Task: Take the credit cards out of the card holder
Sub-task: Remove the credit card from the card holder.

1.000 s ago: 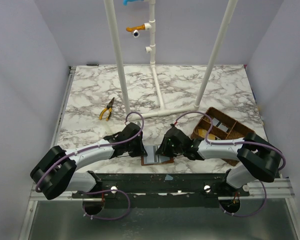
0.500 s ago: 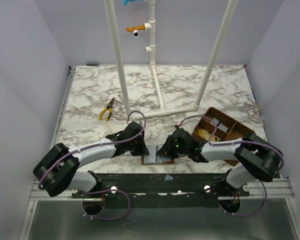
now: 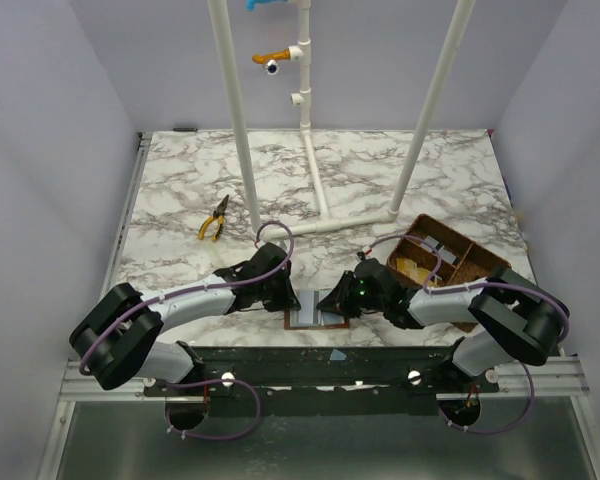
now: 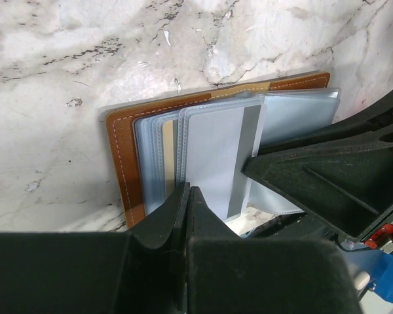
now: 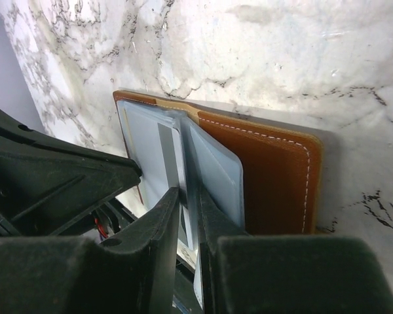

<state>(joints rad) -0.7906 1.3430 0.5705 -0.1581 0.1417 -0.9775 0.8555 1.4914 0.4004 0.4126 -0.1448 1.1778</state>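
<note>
The card holder (image 3: 313, 320), a brown leather wallet, lies open at the table's near edge, its blue-grey clear pockets fanned up. In the left wrist view its leather (image 4: 121, 157) shows left of the pockets, where a yellowish card (image 4: 166, 154) sits in a sleeve. A pale grey-white card (image 4: 213, 154) with a grey stripe stands beside it. My left gripper (image 4: 188, 193) is shut on a clear pocket's lower edge. My right gripper (image 5: 187, 196) is pinched on the pale card (image 5: 154, 154) at its striped edge, beside the leather cover (image 5: 275, 176). The dark card is hidden.
A brown woven divided basket (image 3: 450, 262) stands right of the wallet, behind my right arm. Yellow-handled pliers (image 3: 215, 218) lie at the middle left. A white pipe frame (image 3: 315, 190) stands on the table's far half. The table's front edge is just below the wallet.
My right gripper has stayed at the wallet's pockets. My left gripper has stayed on the wallet.
</note>
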